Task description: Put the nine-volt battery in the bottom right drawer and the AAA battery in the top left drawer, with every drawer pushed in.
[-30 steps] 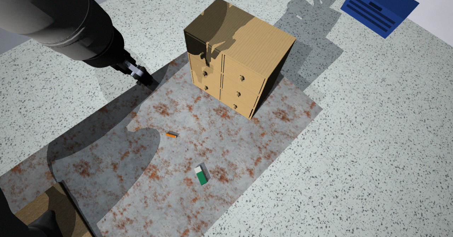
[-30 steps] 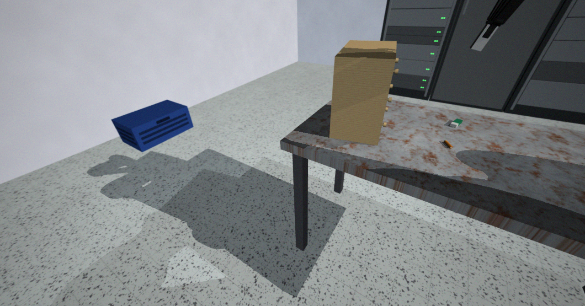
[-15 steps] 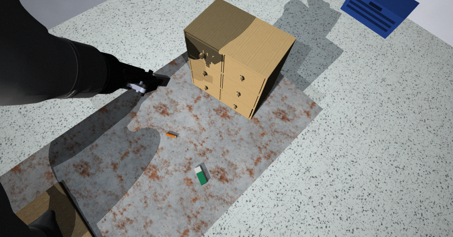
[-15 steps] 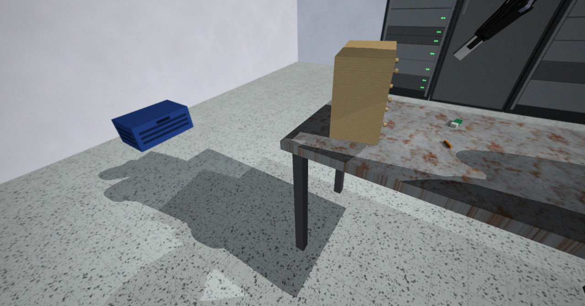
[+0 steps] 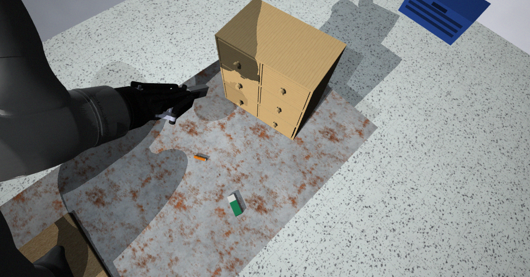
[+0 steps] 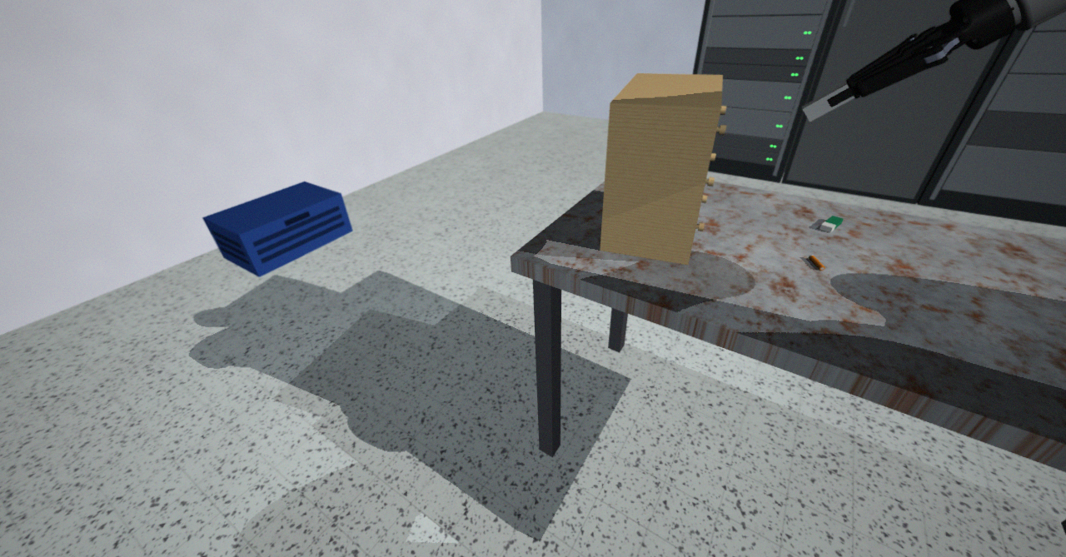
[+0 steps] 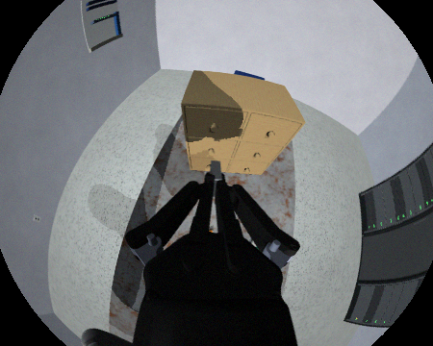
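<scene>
From here I see the gripper (image 5: 201, 90) (image 6: 812, 110) (image 7: 215, 168) clenched on nothing, raised above the counter (image 5: 296, 164) (image 6: 931, 233) (image 7: 274, 202) and apart from both batteries. In the top view, the orange battery (image 5: 200, 157) (image 6: 815, 262) lies below the gripper in the frame, near the centre; the green-and-white one (image 5: 235, 205) (image 6: 831, 223) lies farther down. The chest (image 5: 281, 42) (image 6: 655, 173) (image 7: 260, 101) stands upright, upper centre, its drawers in.
</scene>
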